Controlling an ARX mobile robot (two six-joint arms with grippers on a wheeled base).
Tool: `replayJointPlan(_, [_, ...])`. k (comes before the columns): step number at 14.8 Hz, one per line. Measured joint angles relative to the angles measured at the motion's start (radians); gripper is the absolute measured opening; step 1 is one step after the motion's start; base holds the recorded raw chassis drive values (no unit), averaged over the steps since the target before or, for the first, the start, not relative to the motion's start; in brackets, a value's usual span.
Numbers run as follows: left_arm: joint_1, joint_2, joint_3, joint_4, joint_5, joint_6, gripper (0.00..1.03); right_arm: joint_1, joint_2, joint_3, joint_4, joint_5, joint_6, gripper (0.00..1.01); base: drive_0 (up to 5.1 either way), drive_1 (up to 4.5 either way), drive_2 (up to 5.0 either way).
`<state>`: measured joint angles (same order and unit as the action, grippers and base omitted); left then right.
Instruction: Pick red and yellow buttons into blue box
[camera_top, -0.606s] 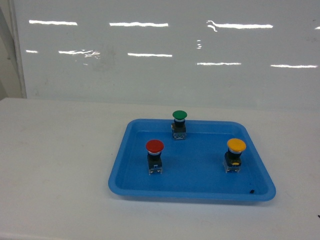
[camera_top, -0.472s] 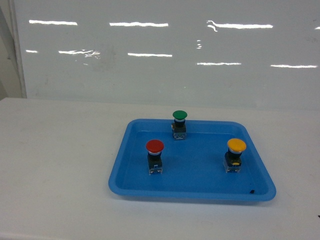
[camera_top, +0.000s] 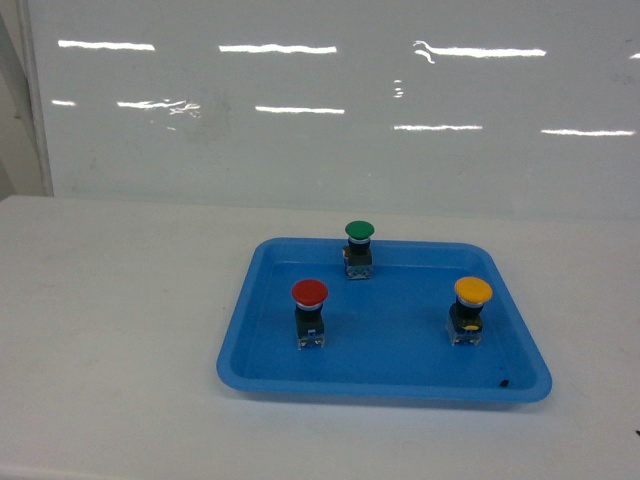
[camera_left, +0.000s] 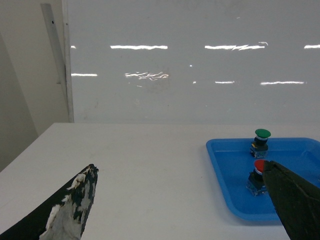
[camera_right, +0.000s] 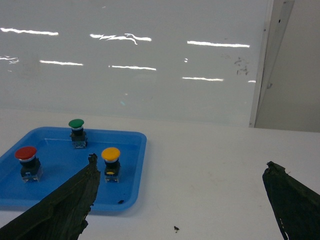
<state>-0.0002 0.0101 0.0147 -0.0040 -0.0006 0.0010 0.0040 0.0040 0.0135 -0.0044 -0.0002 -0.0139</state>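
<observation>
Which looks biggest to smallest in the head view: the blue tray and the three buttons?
1. Blue tray, by far.
2. Red button and yellow button: look alike.
3. Green button looks slightly smaller, but it stands farther back, so that may be only distance.

Dark left fingers (camera_left: 70, 210), white-scuffed; right fingers (camera_right: 65, 205) frayed.

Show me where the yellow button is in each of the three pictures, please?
Head view: the yellow button stands upright at the right of the blue tray.
Left wrist view: not visible; the right finger covers that part of the tray.
Right wrist view: the yellow button stands left of centre, near the tray's right side.
Shared landmark: the green button at the tray's far edge, seen in all three views.
</observation>
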Motion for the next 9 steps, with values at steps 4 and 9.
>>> replayJointPlan(4, [0.000,0.000,0.000,0.000,0.000,0.000,0.98,0.000,0.000,0.000,0.000,0.000,0.000,0.98,0.0,0.00,0.0])
replayJointPlan(9, [0.000,0.000,0.000,0.000,0.000,0.000,0.98,0.000,0.000,0.000,0.000,0.000,0.000,0.98,0.0,0.00,0.0])
